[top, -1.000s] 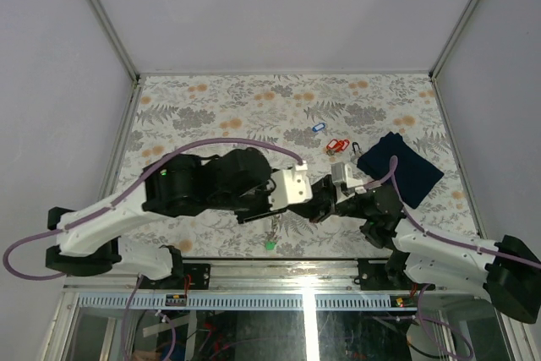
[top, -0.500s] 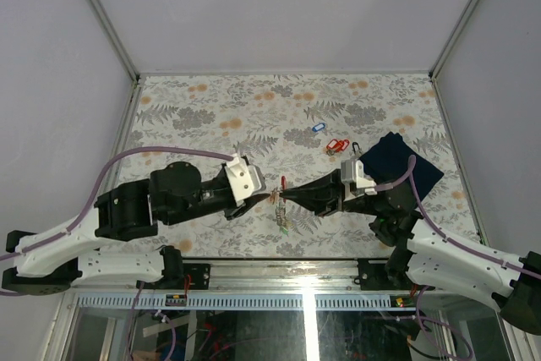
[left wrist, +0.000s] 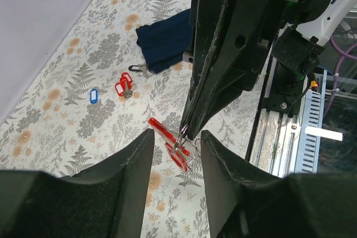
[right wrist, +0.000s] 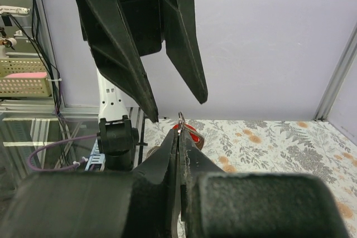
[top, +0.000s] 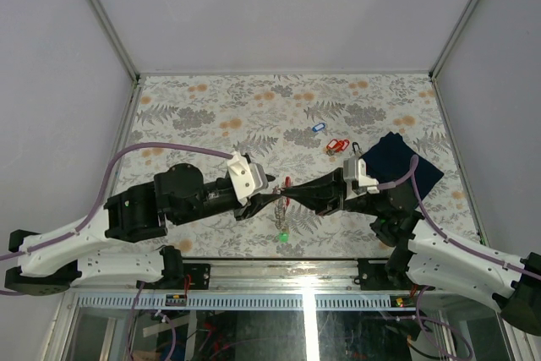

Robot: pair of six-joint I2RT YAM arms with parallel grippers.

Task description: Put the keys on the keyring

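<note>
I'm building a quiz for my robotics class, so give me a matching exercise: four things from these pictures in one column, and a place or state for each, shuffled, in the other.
Column one
1. blue-tagged key
2. navy cloth
3. left gripper
4. right gripper

Column two
A. shut on the keyring
B. folded, on the right side of the table
C. open, fingers apart
D. lying loose beside the red-tagged keys

Pairs: 1-D, 2-B, 3-C, 4-A

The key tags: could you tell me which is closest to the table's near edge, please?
The green tag; the red tags and blue tag are farther back.
</note>
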